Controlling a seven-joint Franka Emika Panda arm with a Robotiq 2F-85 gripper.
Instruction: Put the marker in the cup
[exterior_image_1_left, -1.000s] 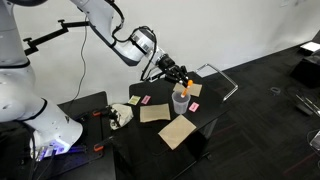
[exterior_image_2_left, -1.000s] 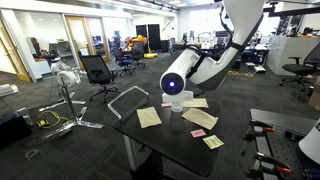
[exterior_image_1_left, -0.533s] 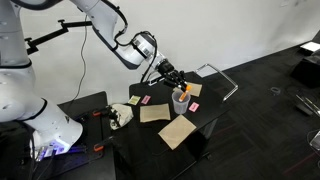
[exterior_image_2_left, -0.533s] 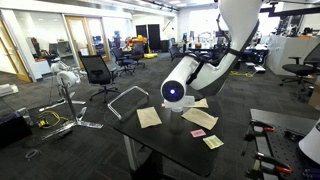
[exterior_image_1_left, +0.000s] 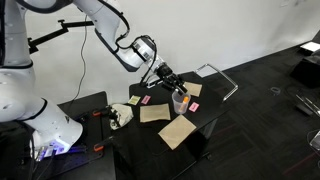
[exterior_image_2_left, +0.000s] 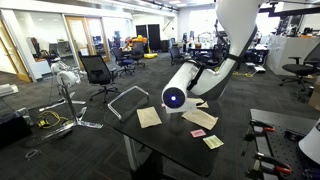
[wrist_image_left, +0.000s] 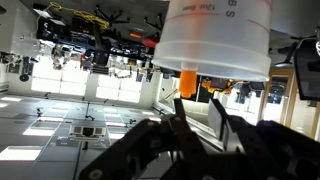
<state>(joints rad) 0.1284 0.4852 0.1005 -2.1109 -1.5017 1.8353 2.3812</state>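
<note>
In the wrist view, the cup (wrist_image_left: 215, 35) is a translucent tumbler filling the top of the picture. The orange marker (wrist_image_left: 188, 85) sticks out of its mouth toward my gripper (wrist_image_left: 200, 118). The fingers stand close together, with the marker's end at their tips. In an exterior view, the gripper (exterior_image_1_left: 173, 82) reaches down from the left onto the cup (exterior_image_1_left: 180, 101), which stands on the black table (exterior_image_1_left: 205, 118). A bit of orange (exterior_image_1_left: 184, 89) shows at the cup's rim. In an exterior view, the gripper's wrist (exterior_image_2_left: 176, 97) hides the cup.
Tan paper sheets (exterior_image_1_left: 177, 130) (exterior_image_2_left: 149, 117) (exterior_image_2_left: 200, 118) lie flat on the table around the cup, with small pink (exterior_image_2_left: 198, 132) and yellow (exterior_image_2_left: 213, 142) pieces. A metal frame (exterior_image_1_left: 222, 78) juts from the table's far side. Office chairs (exterior_image_2_left: 97, 72) stand on the floor beyond.
The gripper has come down and slightly toward the cup with the marker. The marker's end now sits in the cup's mouth.
</note>
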